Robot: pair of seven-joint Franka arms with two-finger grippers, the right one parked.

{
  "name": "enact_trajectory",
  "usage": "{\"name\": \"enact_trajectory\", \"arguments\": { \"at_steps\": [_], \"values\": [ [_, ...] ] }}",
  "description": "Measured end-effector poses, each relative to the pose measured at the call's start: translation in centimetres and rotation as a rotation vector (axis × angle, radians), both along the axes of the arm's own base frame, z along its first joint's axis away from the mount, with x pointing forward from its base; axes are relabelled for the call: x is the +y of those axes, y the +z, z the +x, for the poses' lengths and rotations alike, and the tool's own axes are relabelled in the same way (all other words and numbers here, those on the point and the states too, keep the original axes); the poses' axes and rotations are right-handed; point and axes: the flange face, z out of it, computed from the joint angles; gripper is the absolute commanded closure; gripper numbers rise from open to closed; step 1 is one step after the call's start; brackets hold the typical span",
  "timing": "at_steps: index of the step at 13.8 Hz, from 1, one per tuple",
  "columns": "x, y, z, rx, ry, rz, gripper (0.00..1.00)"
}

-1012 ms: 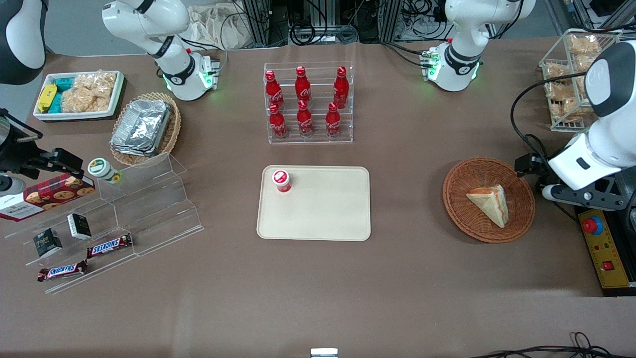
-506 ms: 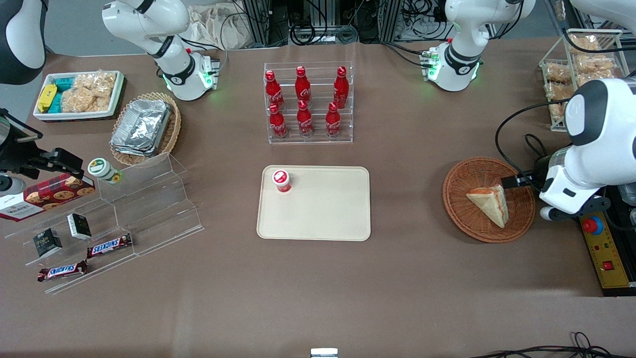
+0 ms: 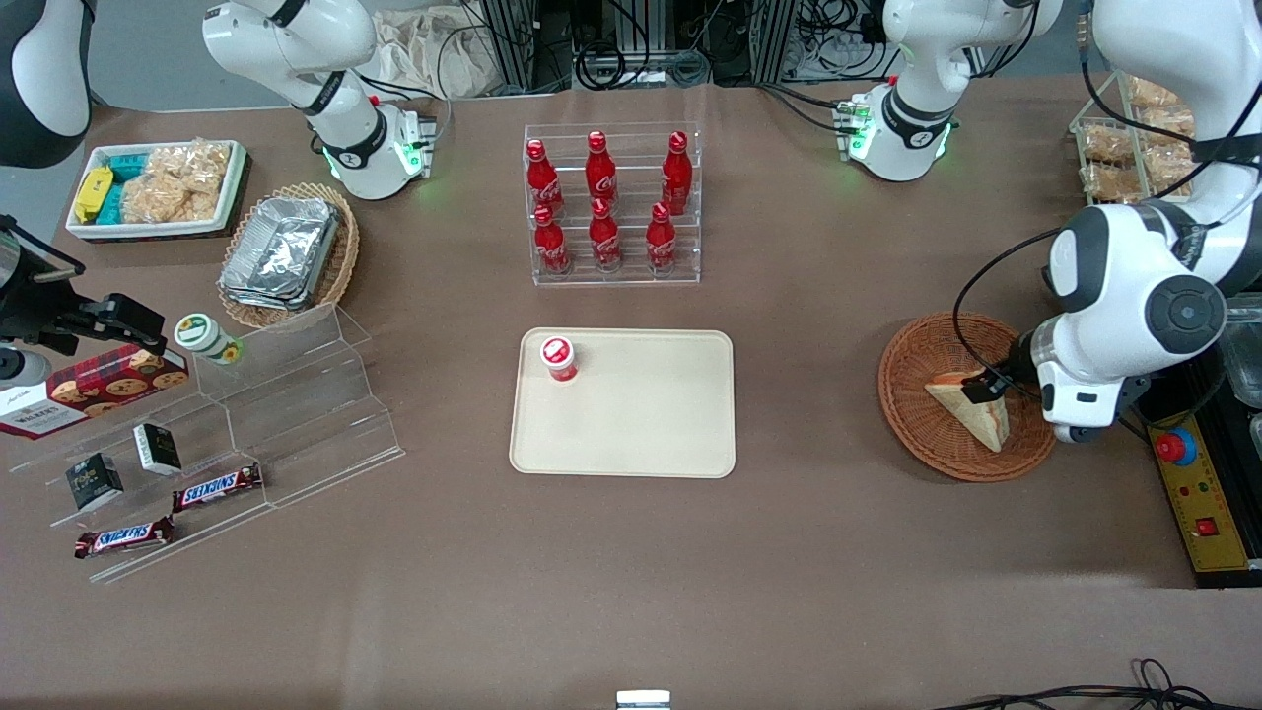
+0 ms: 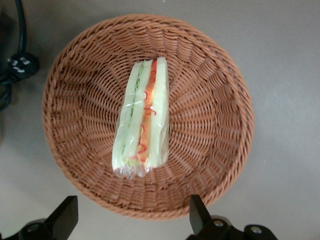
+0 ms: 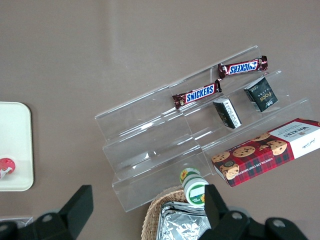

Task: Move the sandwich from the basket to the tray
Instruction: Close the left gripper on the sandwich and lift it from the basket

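Sandwich (image 4: 141, 120) lies in basket (image 4: 220, 100) beneath the spread-fingered end effector (image 4: 131, 220).

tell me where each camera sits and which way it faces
Front view: high in front of the table, looking down at the tray, basket and both arms; the gripper hangs over the sandwich.
Left wrist view: on the working arm, looking straight down into the basket at the sandwich; its open fingers show.
Right wrist view: on the parked arm, over the Snickers bars.
Front and left wrist views share basket and sandwich.
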Motion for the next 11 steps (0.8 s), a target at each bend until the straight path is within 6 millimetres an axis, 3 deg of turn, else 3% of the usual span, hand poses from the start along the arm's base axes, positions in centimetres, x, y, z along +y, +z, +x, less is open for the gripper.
{"name": "enact_trajectory", "arguments": {
  "at_steps": [5, 11],
  "values": [
    [1.3, -4.2, -1.8, -0.059, 0.078, 0.006, 0.00],
    [1.5, -5.4, -1.6, -0.077, 0.094, 0.005, 0.00]
  ]
}}
